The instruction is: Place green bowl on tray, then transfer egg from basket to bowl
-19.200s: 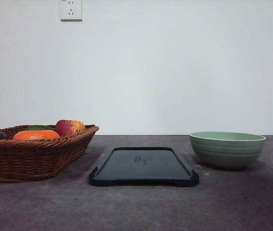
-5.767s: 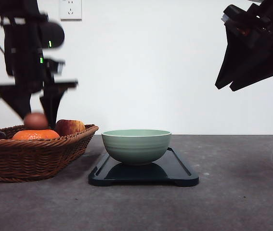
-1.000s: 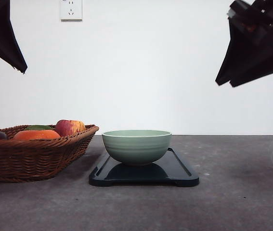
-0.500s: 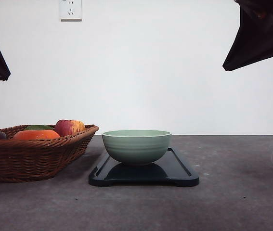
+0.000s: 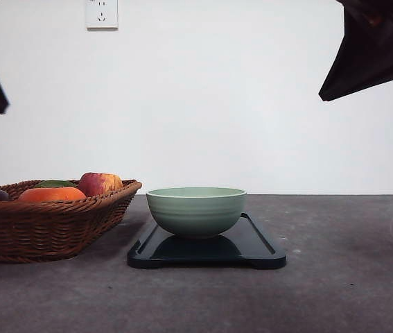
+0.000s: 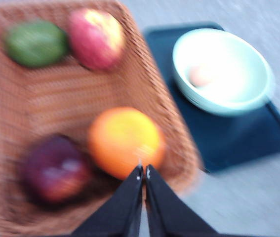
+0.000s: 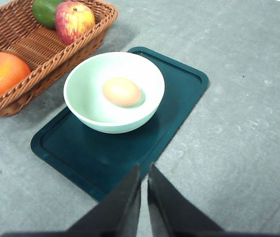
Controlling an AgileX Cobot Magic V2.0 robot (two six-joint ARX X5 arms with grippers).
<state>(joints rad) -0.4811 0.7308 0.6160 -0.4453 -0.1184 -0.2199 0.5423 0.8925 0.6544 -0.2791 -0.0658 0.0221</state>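
**Egg in bowl, both arms high and clear**

In the right wrist view, the right gripper (image 7: 144,170) is pressed together, empty, at lower centre. Beyond it the bowl (image 7: 88,106) sits on the tray (image 7: 179,103), holding the egg (image 7: 121,91). The basket (image 7: 36,47) lies upper left. The left gripper (image 6: 144,170) is likewise closed, over the basket.

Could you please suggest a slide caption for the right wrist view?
Egg resting in the green bowl on the tray, beside the fruit basket, right pincer shut above.

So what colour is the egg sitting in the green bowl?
The oval egg is pale orange-tan; the right wrist view shows it best.
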